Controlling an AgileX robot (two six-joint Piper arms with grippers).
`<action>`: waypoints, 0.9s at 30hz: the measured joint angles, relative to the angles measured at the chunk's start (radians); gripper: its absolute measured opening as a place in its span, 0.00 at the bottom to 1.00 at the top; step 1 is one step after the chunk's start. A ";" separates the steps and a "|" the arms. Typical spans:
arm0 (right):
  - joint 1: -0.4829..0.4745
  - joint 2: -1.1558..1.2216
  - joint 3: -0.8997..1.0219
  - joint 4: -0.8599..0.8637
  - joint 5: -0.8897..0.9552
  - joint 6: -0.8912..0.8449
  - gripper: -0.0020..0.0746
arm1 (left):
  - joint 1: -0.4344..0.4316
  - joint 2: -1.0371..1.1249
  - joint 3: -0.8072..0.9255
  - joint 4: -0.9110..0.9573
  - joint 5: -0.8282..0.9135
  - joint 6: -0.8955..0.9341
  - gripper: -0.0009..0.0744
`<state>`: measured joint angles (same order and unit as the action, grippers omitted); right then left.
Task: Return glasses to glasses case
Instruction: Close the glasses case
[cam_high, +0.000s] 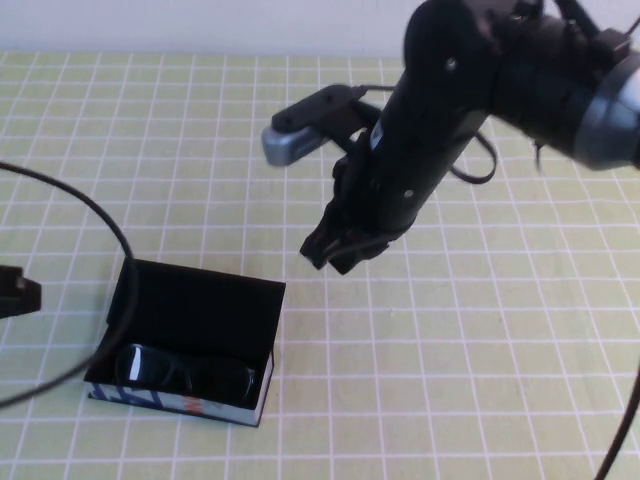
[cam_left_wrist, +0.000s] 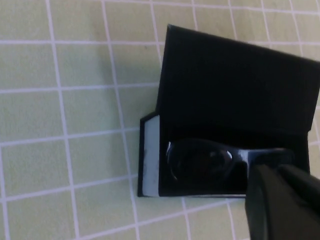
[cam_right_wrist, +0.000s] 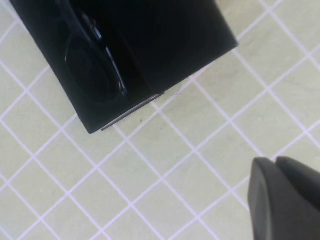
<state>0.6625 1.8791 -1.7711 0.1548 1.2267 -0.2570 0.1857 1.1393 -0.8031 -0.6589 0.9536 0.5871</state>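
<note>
Pale yellow-green tablecloth (cam_high: 470, 330) with a white grid, spread flat under everything, a plain light wall along the far edge. Near the front left of it, the glasses case (cam_high: 205, 300), black, lid propped open toward the far side, blue-and-white patterned front wall facing the robot. Inside the tray, the glasses (cam_high: 185, 372), dark frame lying lengthwise, lenses up, seemingly seated below the rim. Above the cloth and well apart from the case, to its right and farther back, the right gripper (cam_high: 335, 250), raised, fingers pressed together on nothing. At the far left edge of the high view, just a dark stub of the left gripper (cam_high: 15, 292); in its own wrist view a dark rounded fingertip mass held high, off to the left of the case, too little of it showing to tell whether spread or together. A black cable (cam_high: 110, 225) looping down across the lid's left end. Risks from here, as a judgement: lid open, so closing it likely remains; a push at one corner could skid the light box across the smooth cloth or pinch a temple not lying fully down; the draped cable could snag the lid or drag the case on any left arm motion.
</note>
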 joint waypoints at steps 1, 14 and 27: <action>-0.007 -0.014 0.004 0.006 0.000 0.000 0.01 | 0.041 0.026 0.000 -0.046 0.014 0.046 0.01; -0.028 -0.131 0.148 0.056 -0.044 -0.034 0.01 | 0.087 0.363 -0.006 -0.058 0.029 0.144 0.01; -0.030 -0.132 0.173 0.077 -0.107 -0.054 0.01 | 0.013 0.415 -0.008 -0.059 -0.087 0.144 0.01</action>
<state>0.6327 1.7469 -1.5983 0.2321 1.1194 -0.3106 0.1983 1.5542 -0.8114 -0.7182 0.8663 0.7307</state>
